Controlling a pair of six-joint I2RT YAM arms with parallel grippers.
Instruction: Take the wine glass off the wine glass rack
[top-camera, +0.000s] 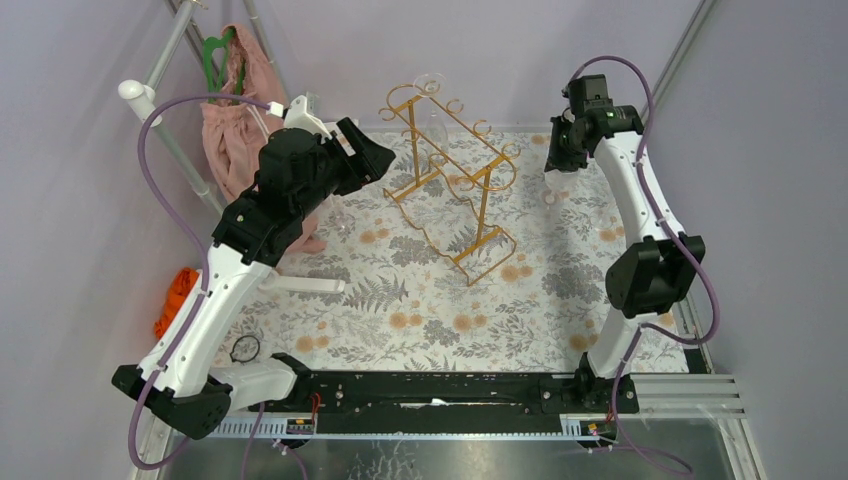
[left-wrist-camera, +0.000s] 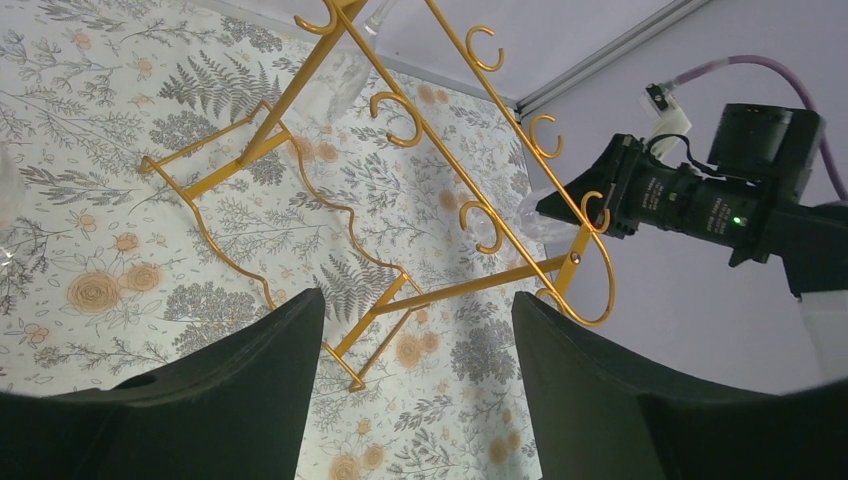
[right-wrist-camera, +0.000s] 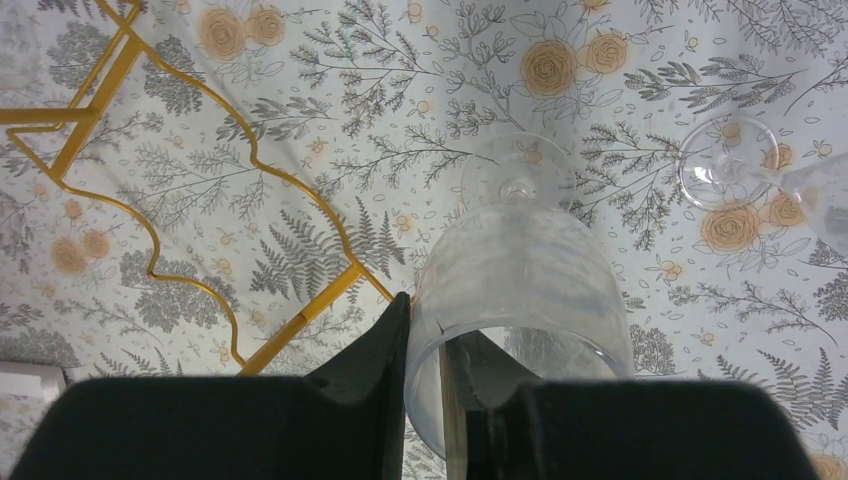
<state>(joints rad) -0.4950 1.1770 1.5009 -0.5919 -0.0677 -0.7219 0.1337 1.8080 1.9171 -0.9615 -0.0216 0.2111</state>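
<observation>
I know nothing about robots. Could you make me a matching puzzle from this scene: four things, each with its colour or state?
Things:
1. wine glass rack
2. left pincer
3. right pincer
4. hanging cloth

Colours or states:
A. pink
B. open, holding nothing
C. gold
D. shut on a wine glass

Pairs: 1-C, 2-B, 3-D, 4-A
</observation>
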